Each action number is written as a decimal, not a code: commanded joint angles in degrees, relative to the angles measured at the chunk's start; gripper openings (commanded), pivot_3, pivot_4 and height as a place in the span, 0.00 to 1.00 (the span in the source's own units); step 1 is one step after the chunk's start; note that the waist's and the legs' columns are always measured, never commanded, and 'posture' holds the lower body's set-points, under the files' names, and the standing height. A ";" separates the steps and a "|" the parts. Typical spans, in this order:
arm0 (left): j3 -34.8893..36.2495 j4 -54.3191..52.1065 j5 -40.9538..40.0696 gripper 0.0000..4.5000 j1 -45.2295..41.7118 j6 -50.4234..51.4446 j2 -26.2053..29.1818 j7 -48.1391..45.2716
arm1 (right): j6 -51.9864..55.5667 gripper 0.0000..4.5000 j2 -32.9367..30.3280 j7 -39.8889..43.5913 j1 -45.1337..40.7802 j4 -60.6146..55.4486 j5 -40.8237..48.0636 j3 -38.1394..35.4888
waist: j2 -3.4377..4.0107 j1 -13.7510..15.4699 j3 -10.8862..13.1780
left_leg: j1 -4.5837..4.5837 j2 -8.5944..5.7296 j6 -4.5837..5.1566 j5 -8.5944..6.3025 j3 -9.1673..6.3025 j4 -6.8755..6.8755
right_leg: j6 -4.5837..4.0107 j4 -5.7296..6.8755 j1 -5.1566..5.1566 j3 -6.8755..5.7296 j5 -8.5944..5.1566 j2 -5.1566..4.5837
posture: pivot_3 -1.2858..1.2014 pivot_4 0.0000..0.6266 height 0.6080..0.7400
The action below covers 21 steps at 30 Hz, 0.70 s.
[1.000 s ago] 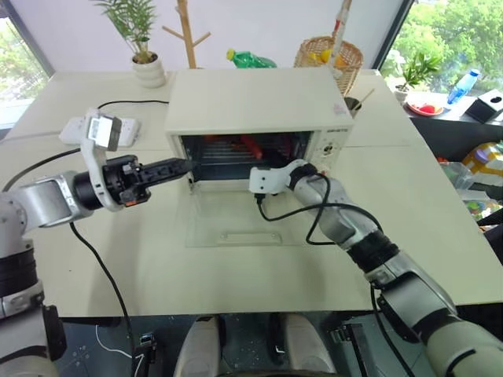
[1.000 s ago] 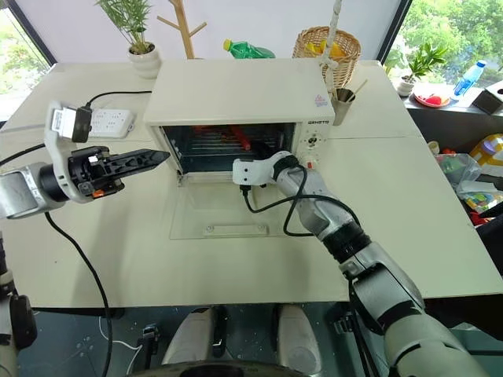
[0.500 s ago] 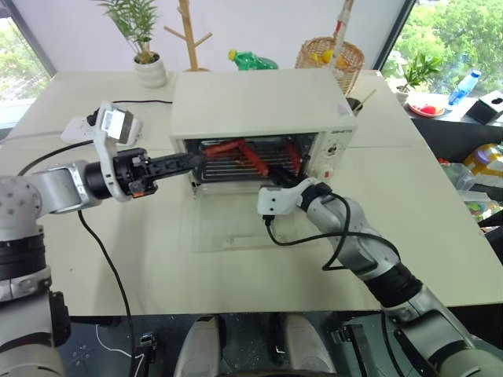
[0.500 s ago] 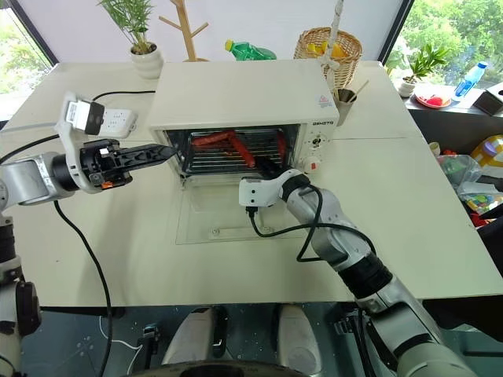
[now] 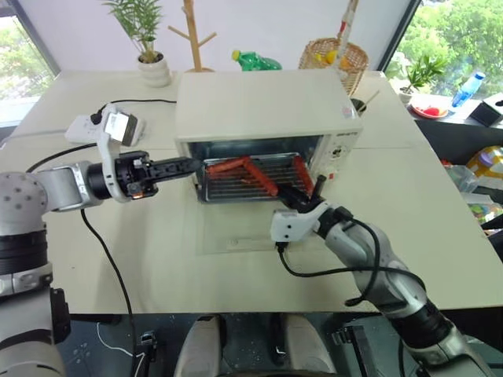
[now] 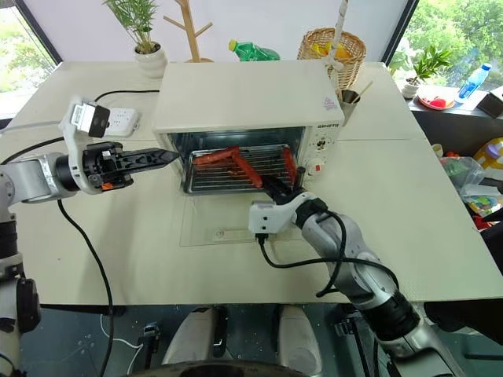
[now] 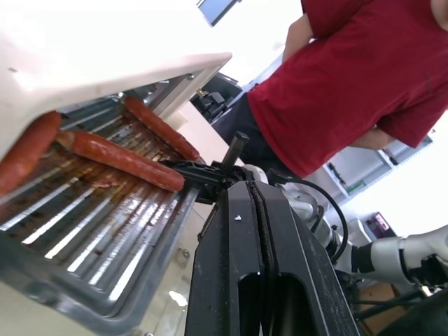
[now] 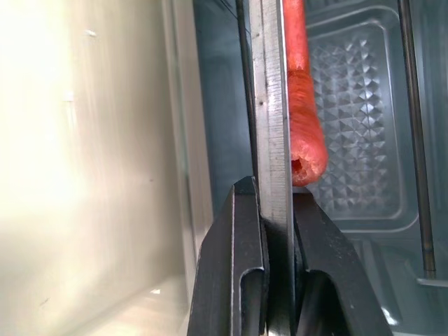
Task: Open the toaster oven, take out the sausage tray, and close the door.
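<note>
The cream-white toaster oven (image 5: 263, 102) stands mid-table with its glass door (image 6: 212, 220) lying open, flat on the table in front. The silver sausage tray (image 5: 236, 182) sticks partway out of the opening, with three reddish sausages (image 5: 259, 174) on its wire rack. My right gripper (image 5: 297, 194) is shut on the tray's front rim near its right end; the right wrist view shows the rim (image 8: 273, 105) pinched between the fingers, with a sausage end (image 8: 306, 133) beside it. My left gripper (image 5: 191, 165) is shut on nothing, pointing level at the oven's left front corner beside the tray.
A power strip (image 5: 90, 126) and potted plant (image 5: 151, 67) sit at the back left. A green bottle (image 5: 255, 60), wicker basket (image 5: 334, 51) and utensil cup (image 5: 357, 102) stand behind and right of the oven. A person in a red shirt (image 7: 364, 84) stands off to my right.
My right gripper has drawn back toward me, sliding the sausage tray from deep inside the oven to partway out over the open door. The left gripper stayed in place.
</note>
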 commanded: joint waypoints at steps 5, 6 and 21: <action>4.86 -2.70 -2.33 0.00 3.55 2.59 1.76 0.13 | -5.67 0.01 -3.97 -1.44 5.72 -2.49 1.01 -4.30 | -0.06 0.46 0.04 | -0.01 -0.01 -0.01 0.00 -0.02 0.00 | 0.03 -0.03 0.01 0.01 -0.03 -0.08 | 0.52 0.24 1.00; 5.32 -2.94 -2.67 0.00 4.00 2.96 1.85 0.37 | -6.08 0.01 -4.14 -1.58 6.22 -2.72 1.28 -4.75 | -0.11 0.43 0.08 | -0.02 -0.01 -0.01 0.00 -0.02 0.00 | 0.02 -0.04 0.01 0.01 -0.04 -0.08 | 0.52 0.24 1.00; 11.53 -3.05 -10.57 0.40 12.81 7.04 5.37 5.73 | -17.99 0.00 -8.28 -10.46 13.71 -3.85 1.14 -14.44 | -0.12 0.42 0.15 | -0.03 0.00 -0.03 0.00 -0.09 -0.01 | 0.02 -0.06 -0.04 0.08 -0.06 -0.16 | 0.52 0.24 1.00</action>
